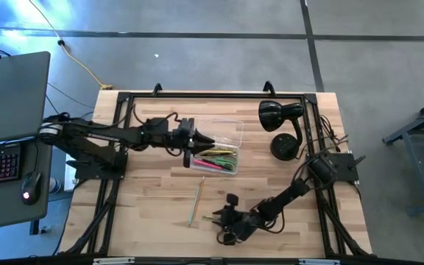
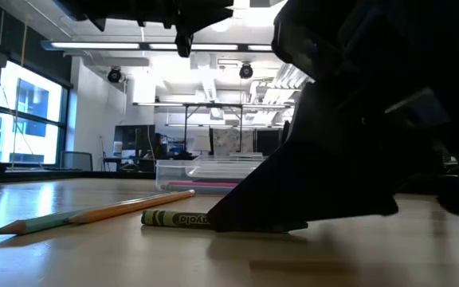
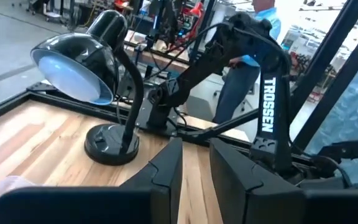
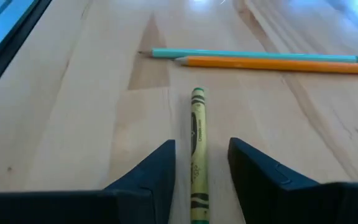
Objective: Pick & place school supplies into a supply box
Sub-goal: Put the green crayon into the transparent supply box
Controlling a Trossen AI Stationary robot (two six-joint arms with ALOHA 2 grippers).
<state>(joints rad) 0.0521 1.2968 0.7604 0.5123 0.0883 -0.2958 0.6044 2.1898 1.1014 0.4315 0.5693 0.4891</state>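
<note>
A green crayon (image 4: 197,134) lies flat on the table between the open fingers of my right gripper (image 4: 201,149), which is low near the table's near edge (image 1: 225,215). The fingers run along the crayon, apart from it. Beyond its tip lie an orange pencil (image 4: 278,63) and a teal pencil (image 4: 253,55), side by side (image 1: 196,200). The clear supply box (image 1: 230,126) stands mid-table and holds several coloured pens and pencils (image 1: 219,156). My left gripper (image 1: 206,140) hovers over the box, empty, with a narrow gap between its fingers (image 3: 196,152).
A black desk lamp (image 1: 282,121) stands on the table's far right part, beyond the box (image 3: 98,68). A black frame runs round the table's edges. A laptop, keyboard and mouse sit on a separate desk to the left. A person stands beyond the table.
</note>
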